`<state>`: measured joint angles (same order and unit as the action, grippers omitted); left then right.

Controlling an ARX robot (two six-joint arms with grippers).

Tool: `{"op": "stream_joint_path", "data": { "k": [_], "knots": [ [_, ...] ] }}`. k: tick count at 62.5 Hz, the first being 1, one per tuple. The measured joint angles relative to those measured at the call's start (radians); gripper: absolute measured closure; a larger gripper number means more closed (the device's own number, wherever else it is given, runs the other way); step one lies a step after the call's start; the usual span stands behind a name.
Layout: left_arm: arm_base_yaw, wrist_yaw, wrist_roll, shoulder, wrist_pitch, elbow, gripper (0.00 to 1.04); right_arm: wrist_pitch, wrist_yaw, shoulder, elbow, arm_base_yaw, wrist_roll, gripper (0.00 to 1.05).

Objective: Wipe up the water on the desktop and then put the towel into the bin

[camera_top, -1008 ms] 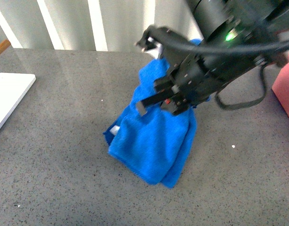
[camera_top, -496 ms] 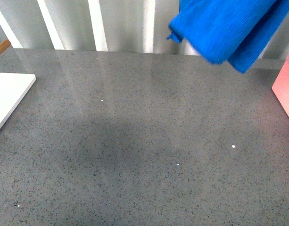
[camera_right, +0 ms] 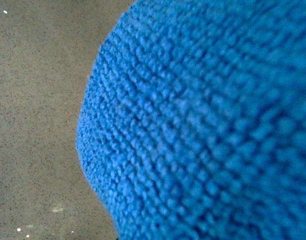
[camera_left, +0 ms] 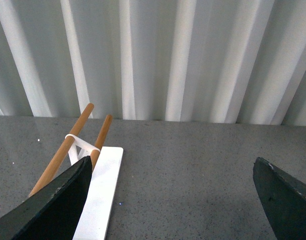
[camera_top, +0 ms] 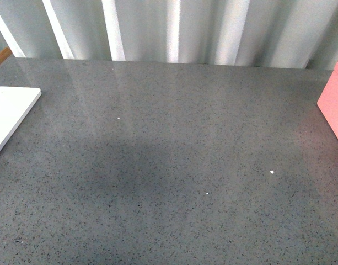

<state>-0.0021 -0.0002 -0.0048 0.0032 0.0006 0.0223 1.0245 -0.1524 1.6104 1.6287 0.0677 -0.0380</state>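
The bright blue fuzzy towel (camera_right: pixel 207 125) fills most of the right wrist view, hanging close to the lens and hiding my right gripper's fingers, which are shut on it. The speckled dark-grey desktop (camera_right: pixel 38 100) shows beneath it. In the front view the desktop (camera_top: pixel 169 165) lies bare, with neither arm nor towel in sight. My left gripper (camera_left: pixel 172 200) stands open above the desktop (camera_left: pixel 182 165), its two dark fingers (camera_left: pixel 58 205) wide apart with nothing between them. A pink box edge (camera_top: pixel 334 105) at the far right may be the bin.
A flat white slab (camera_top: pixel 9 116) lies at the left edge of the front view; in the left wrist view the slab (camera_left: pixel 100 195) carries a rack with two wooden rods (camera_left: pixel 68 145). A ribbed white wall (camera_top: pixel 169 27) runs behind the table.
The right arm lifted the towel off the desktop and carried it up and to the right, out of the front view. The spot where it lay is now bare.
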Motion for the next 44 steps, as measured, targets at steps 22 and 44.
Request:
{"op": "stream_joint_path", "data": {
  "k": [22, 44],
  "knots": [
    [0.0, 0.0, 0.0, 0.0, 0.0, 0.0, 0.07, -0.151, 0.058, 0.011, -0.185, 0.105, 0.016, 1.0],
    [0.0, 0.0, 0.0, 0.0, 0.0, 0.0, 0.07, -0.118, -0.022, 0.002, -0.194, 0.13, -0.037, 1.0]
  ]
}}
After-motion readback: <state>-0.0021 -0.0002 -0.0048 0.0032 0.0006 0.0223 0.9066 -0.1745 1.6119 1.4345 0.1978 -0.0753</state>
